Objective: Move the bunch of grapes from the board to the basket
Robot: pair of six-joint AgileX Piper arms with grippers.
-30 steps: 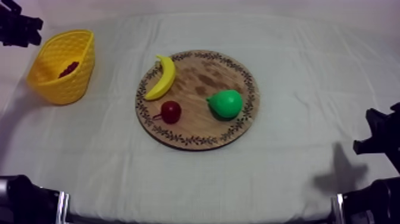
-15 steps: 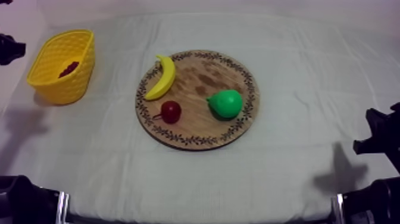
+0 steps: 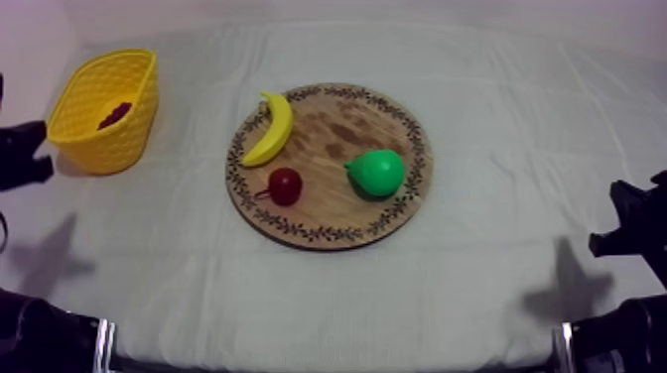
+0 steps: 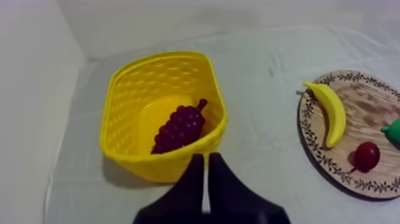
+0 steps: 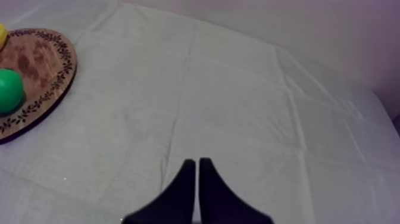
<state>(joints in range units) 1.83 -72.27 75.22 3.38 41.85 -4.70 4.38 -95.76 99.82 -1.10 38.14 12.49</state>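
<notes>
The bunch of grapes [image 4: 180, 128] lay inside the yellow basket [image 4: 178, 165], resting on its floor with the stem end toward the far wall. From above, the basket stood at the upper left of the frame on the bench's grey-white cloth [image 3: 496, 149], well apart from the round wooden board [image 3: 337, 124] at the centre.

The left tool [image 4: 206, 156] was closed on nothing, its two black fingers pressed together in a narrow wedge. It sat just outside the basket's near wall. In the top view it was a dark shape at the left edge, just beside the basket's lower left corner.

On the board, a banana [image 3: 272, 129] lay along the upper left rim. A small red fruit [image 3: 285, 186] sat toward the lower left and a pear [image 3: 377, 172] right of centre, none touching another.

The right tool [image 5: 196, 161] was also closed on nothing, fingers together over bare cloth, well apart from the board. From above, the right arm [image 3: 635, 230] showed at the right edge, below the middle.
</notes>
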